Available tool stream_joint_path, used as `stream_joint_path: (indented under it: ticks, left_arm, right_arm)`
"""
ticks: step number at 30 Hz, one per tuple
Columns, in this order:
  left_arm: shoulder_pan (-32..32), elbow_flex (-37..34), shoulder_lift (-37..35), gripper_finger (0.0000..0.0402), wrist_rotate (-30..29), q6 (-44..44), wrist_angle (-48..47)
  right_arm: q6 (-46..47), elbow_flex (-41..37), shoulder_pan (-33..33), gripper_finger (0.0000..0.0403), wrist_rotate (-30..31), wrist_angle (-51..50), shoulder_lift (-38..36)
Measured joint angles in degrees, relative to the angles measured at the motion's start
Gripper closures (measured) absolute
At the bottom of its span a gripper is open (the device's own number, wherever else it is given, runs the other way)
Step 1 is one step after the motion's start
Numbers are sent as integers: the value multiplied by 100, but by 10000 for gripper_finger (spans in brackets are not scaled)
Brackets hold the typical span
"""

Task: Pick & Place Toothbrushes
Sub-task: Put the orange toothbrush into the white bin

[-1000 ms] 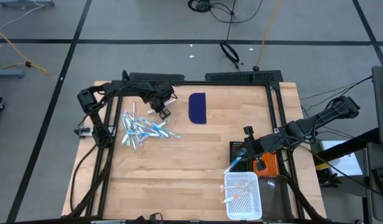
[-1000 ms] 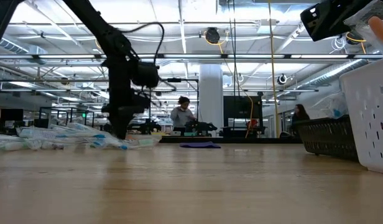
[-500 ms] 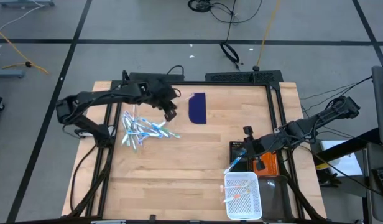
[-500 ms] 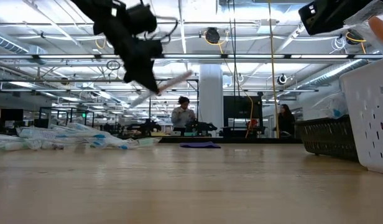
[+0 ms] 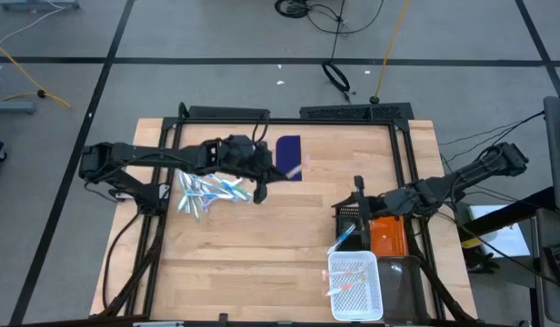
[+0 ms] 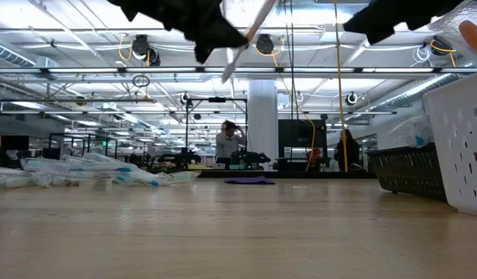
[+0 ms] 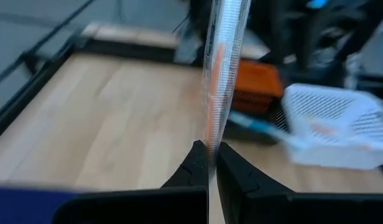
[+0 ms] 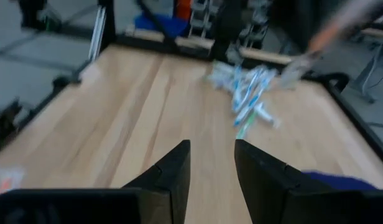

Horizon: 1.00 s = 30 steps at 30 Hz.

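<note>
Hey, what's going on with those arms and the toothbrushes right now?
Left gripper shut on one toothbrush, lifted off table. Right gripper open, waiting by white basket. Pile remains. Nothing blocking.

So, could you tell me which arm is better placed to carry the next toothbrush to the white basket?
The right. The left gripper is already shut on a wrapped toothbrush, lifted above the table near the pile. The right gripper is open and empty near the white basket.
</note>
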Motion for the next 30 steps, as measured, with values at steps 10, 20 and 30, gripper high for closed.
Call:
stream_joint_path:
  ticks: [10, 20, 30]
  left_arm:
    - [-939, 1, 239, 401, -1098, 336, 1171]
    - [-1237, 7, 1070, 401, -1517, 451, 2876]
    - [-1230, 4, 1724, 401, -1691, 432, 3852]
  right_arm:
    - [-7, -242, -510, 287, -28, 1395, 26]
    - [-59, -242, -741, 287, -42, 2202, 349]
    - [-60, -246, -1001, 287, -69, 3023, 830]
